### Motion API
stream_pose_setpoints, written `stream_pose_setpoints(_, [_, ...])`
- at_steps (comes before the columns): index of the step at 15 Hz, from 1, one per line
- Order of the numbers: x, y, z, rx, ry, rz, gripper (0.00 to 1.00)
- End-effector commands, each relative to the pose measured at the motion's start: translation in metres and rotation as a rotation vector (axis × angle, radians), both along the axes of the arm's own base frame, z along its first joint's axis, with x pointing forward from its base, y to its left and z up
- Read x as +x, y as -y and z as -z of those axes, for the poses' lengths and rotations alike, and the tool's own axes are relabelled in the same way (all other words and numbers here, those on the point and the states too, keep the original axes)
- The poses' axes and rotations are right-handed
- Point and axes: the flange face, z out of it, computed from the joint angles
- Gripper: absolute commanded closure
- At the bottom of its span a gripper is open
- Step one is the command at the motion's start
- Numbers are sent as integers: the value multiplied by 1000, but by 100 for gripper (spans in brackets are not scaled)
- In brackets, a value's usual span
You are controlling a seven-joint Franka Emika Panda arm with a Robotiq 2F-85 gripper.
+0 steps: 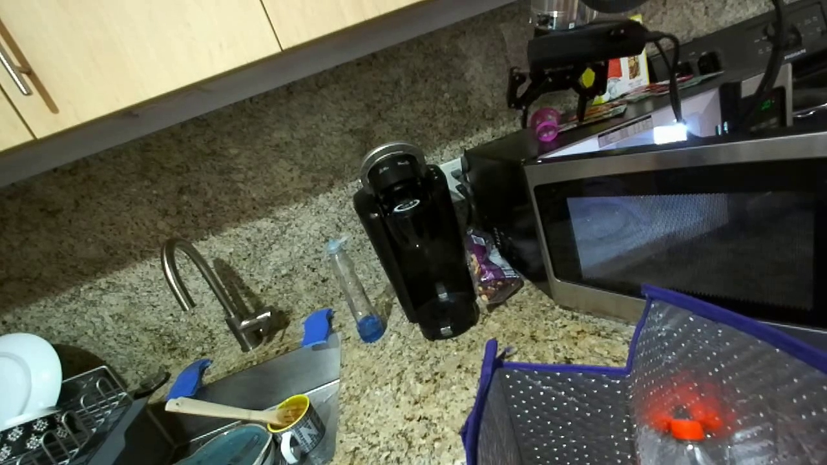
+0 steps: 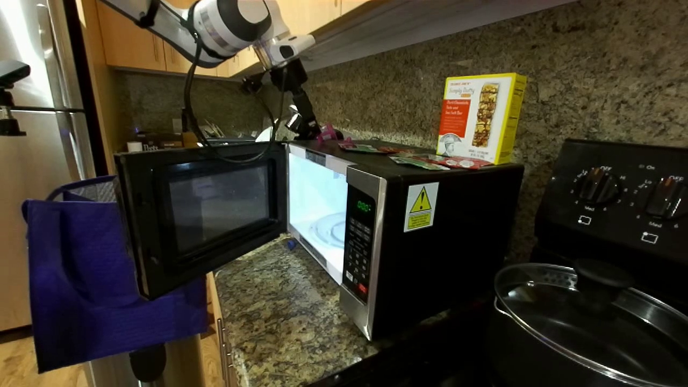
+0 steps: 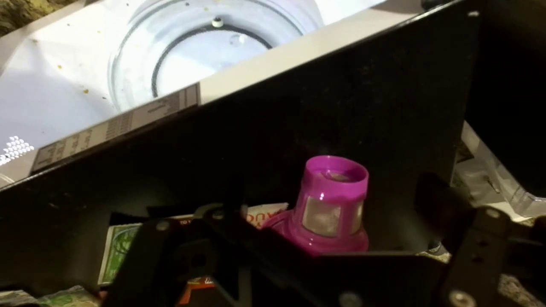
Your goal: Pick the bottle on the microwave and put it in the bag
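The pincer (image 1: 554,116) hangs just over the microwave (image 2: 451,258), at the end of its top beside the coffee maker (image 1: 413,239). Its fingers (image 3: 443,204) are spread wide and appear to clasp nothing. In the gap between them is the small magenta bottle (image 3: 335,200), seemingly resting on the microwave; a space shows on one side of it, while contact on the other, and whether it stands or lies, cannot be told.

Farther along from the pincer come flat packets (image 2: 419,161), then a yellow carton (image 2: 481,118). Lower than the pincer, the coffee maker stands on the tabletop (image 1: 400,400). Ahead of the pincer the microwave door (image 2: 204,199) is swung out, and well below lies the gaping mouth of the blue-edged bag (image 1: 562,413).

The approach looks nearly complete. Closing on the bottle, lifting it, carrying it past the door and releasing it inside the bag all seem left.
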Motion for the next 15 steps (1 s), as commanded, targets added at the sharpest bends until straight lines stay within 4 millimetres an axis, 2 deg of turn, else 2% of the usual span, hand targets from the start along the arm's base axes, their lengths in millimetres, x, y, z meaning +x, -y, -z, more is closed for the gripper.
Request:
stream_pose_setpoints(1, [12, -1, -3, -3, 24, 22, 0])
stream_pose_setpoints(5, [18, -3, -2, 7, 37, 19, 0])
stream_pose_setpoints(6, [19, -3, -2, 9, 35, 18, 25])
stream_pose_setpoints(8, [20, -4, -2, 12, 34, 28, 33])
stream_pose_setpoints(15, [22, -5, -1, 21, 34, 45, 80])
